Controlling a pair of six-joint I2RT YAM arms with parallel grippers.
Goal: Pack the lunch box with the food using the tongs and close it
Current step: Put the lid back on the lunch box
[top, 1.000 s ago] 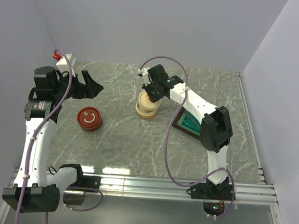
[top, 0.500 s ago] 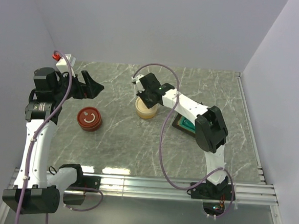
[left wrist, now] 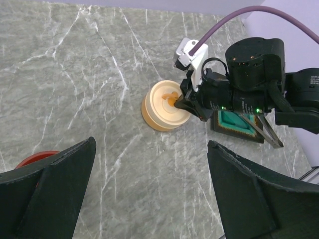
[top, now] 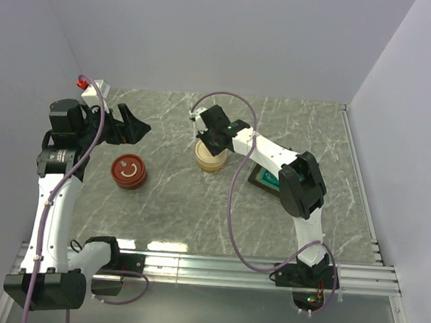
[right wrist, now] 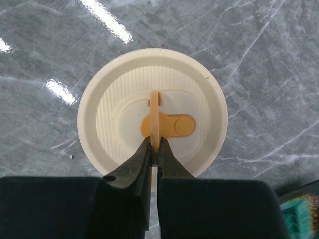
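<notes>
The lunch box (top: 210, 159) is a round cream container standing mid-table with its ribbed cream lid (right wrist: 114, 107) on top. An upright thin handle (right wrist: 155, 112) rises from the lid beside an orange plug (right wrist: 172, 125). My right gripper (right wrist: 155, 142) is shut on that handle; it also shows in the left wrist view (left wrist: 187, 102). My left gripper (left wrist: 151, 143) hangs open over bare table to the left, holding nothing. Thin silver tongs (left wrist: 268, 133) seem to lie across the green tray (left wrist: 234, 122). The food is out of view.
A red round lid with a smiley face (top: 128, 171) lies below the left gripper (top: 133, 124). The dark-rimmed green tray (top: 264, 178) sits right of the lunch box, partly under the right arm. Walls close the table at the back and both sides.
My right gripper has moved down with the cream lid, and the cream stack now stands lower than a second ago. The left arm has not moved.
</notes>
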